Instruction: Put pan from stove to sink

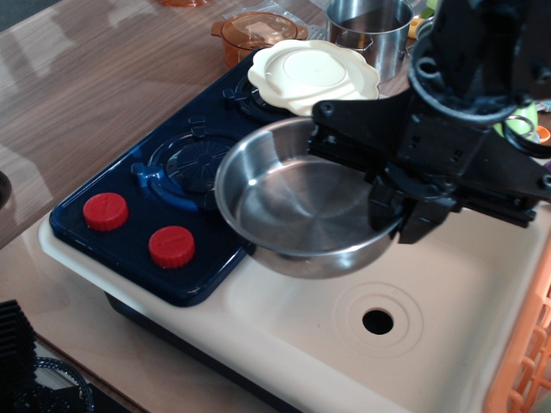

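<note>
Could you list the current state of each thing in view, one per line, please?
pan: held in the air by its right rim, partly over the sink, empty
claw: shut on the pan rim
stove: front burner grate bare, two red knobs in place
sink: empty, drain hole open
cream plate: lying on the stove's back burner
steel pot: upright behind the stove

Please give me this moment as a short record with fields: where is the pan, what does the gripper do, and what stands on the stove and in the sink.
pan: steel pan held in the air, tilted, over the edge between stove and sink
gripper: gripper shut on the pan's right rim
stove: navy stove, two red knobs at front, front burner bare; cream scalloped plate on the back part
sink: cream sink, nothing visible inside; drain hole uncovered
task state: pan not yet set down in the sink
</note>
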`<state>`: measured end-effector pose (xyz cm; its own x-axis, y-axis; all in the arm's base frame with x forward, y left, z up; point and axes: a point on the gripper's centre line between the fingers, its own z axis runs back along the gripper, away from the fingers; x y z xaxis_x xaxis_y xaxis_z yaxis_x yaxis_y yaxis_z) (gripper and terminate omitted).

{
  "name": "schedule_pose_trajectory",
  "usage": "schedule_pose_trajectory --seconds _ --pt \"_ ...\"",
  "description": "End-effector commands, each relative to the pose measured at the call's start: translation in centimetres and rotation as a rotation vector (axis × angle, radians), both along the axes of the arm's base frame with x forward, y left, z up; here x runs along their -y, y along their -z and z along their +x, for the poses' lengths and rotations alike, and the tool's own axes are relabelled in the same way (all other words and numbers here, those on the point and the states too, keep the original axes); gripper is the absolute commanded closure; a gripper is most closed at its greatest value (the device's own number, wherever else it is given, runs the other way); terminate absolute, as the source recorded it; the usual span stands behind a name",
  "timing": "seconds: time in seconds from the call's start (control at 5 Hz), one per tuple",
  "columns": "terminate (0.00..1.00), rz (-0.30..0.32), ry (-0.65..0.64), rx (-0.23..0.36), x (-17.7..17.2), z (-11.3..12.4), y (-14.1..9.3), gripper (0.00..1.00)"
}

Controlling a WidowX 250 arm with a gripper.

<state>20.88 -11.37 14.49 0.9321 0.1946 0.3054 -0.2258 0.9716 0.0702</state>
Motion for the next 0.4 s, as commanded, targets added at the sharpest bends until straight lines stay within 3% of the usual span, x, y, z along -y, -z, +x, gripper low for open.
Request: schedule_pose_trajectory --seconds 0.0,0.2 --pt "0.0 -0.101 -0.012 0.067 1.63 0.77 -0.16 0.0" --pt "1.0 -0.146 -0.015 0.076 1.74 0.59 0.25 0.0"
